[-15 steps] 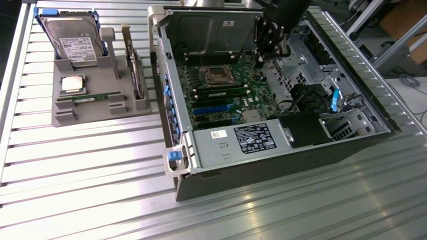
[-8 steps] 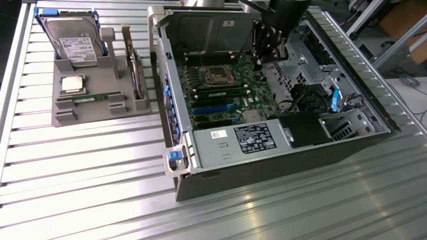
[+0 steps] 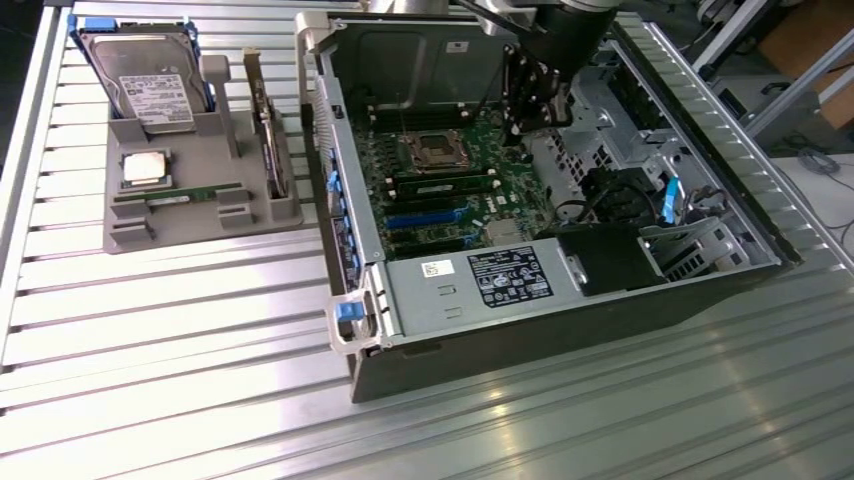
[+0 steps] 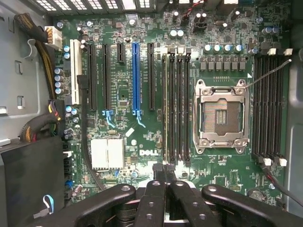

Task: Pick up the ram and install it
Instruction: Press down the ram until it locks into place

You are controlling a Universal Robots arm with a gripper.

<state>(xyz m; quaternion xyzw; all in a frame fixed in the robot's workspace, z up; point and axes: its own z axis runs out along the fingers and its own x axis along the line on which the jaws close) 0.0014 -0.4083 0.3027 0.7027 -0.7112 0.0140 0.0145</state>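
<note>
One ram (image 3: 441,186), a green stick with black chips, stands in a memory slot on the motherboard (image 3: 461,215) beside the CPU socket (image 3: 434,150). In the wrist view this ram (image 4: 165,109) runs edge-on along the slot. A second ram (image 3: 180,195) lies in the grey tray (image 3: 160,235) at the exterior view's left. My gripper (image 3: 538,112) hangs above the far end of the open case, over the board. Its black fingertips (image 4: 158,171) are pressed together and the gripper (image 4: 164,170) is shut, with nothing visible between them.
The grey tray also holds a silver hard drive (image 3: 147,75), a square CPU chip (image 3: 144,168) and an upright card (image 3: 270,140). The power supply (image 3: 487,280), drive cages (image 3: 674,245) and cables (image 4: 45,52) crowd the case around the board. All stands on a ribbed metal table (image 3: 174,340).
</note>
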